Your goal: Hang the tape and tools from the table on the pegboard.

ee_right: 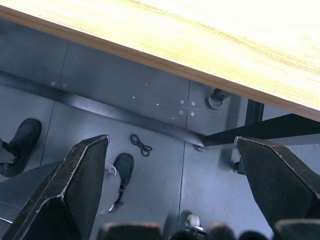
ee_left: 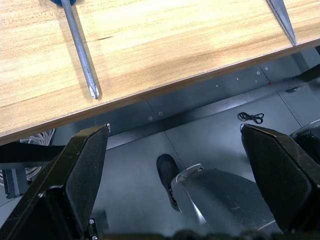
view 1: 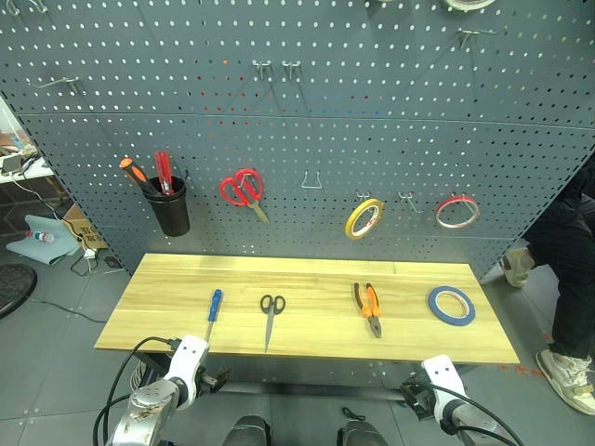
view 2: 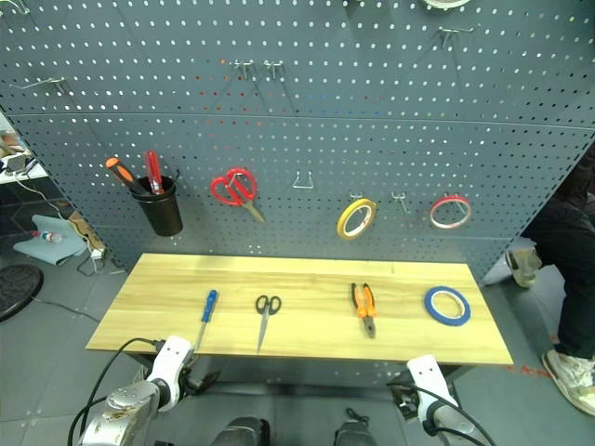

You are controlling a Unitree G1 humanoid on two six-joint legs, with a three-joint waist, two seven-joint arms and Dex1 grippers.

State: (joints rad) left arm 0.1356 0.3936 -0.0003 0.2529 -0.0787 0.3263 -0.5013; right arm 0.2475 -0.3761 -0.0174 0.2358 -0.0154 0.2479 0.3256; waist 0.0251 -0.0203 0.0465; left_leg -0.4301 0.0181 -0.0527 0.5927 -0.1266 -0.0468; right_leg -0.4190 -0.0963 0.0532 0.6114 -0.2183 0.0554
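Observation:
On the light wooden table [view 1: 307, 271], from left to right, lie a blue-handled screwdriver [view 1: 213, 312], black-handled scissors [view 1: 271, 314], orange-and-black pliers [view 1: 368, 308] and a blue ring of tape [view 1: 452, 305]. Behind it stands the dark grey-blue pegboard [view 1: 307, 121]. My left gripper [ee_left: 175, 127] hangs open below the table's front edge, just short of the screwdriver's tip [ee_left: 85, 60] and left of the scissors' point [ee_left: 282, 17]. Low at the front right, my right gripper [ee_right: 171, 139] is open under the table's edge [ee_right: 165, 55]. Both are empty.
The pegboard carries a black cup [view 1: 172, 206] with orange and red screwdrivers, red scissors [view 1: 243, 189], a yellow tape ring [view 1: 363, 218], a red tape ring [view 1: 456, 211] and bare hooks [view 1: 311, 181]. A person's legs [view 1: 572, 269] stand at the right.

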